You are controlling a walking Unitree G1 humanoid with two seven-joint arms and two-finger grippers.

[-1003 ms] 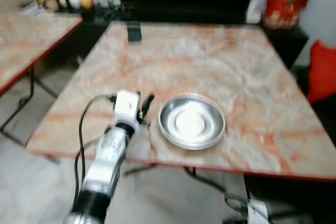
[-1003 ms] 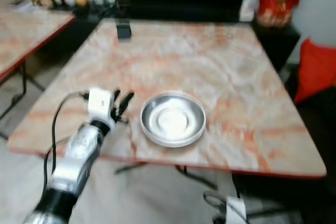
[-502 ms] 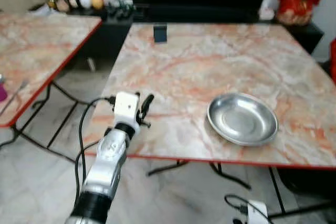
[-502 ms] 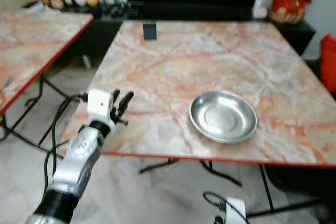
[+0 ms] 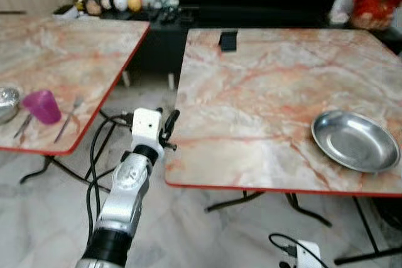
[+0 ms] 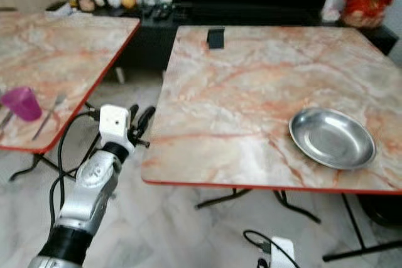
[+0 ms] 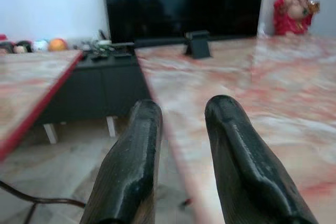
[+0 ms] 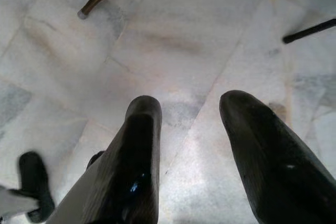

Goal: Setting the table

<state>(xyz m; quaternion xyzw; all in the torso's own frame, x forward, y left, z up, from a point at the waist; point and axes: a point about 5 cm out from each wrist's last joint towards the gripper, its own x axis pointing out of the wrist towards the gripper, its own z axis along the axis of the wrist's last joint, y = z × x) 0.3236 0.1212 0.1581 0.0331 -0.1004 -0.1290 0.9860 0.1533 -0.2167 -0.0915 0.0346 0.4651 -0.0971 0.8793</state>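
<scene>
Two marble benches: the right bench (image 5: 264,105) carries a steel plate (image 5: 355,141); the left end effector (image 5: 168,128) hovers between them, open and empty.

Steel plate (image 5: 355,140) on right marble table (image 5: 264,92); cup (image 5: 41,106), fork (image 5: 66,119) on left table (image 5: 75,54).

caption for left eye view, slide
Left pincer open and empty between two marble tables; steel plate on the right one.

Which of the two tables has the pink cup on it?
The table on the robot's left. The pink cup stands near its front edge, beside a fork. The other table, on the right, carries a steel plate instead.
</scene>
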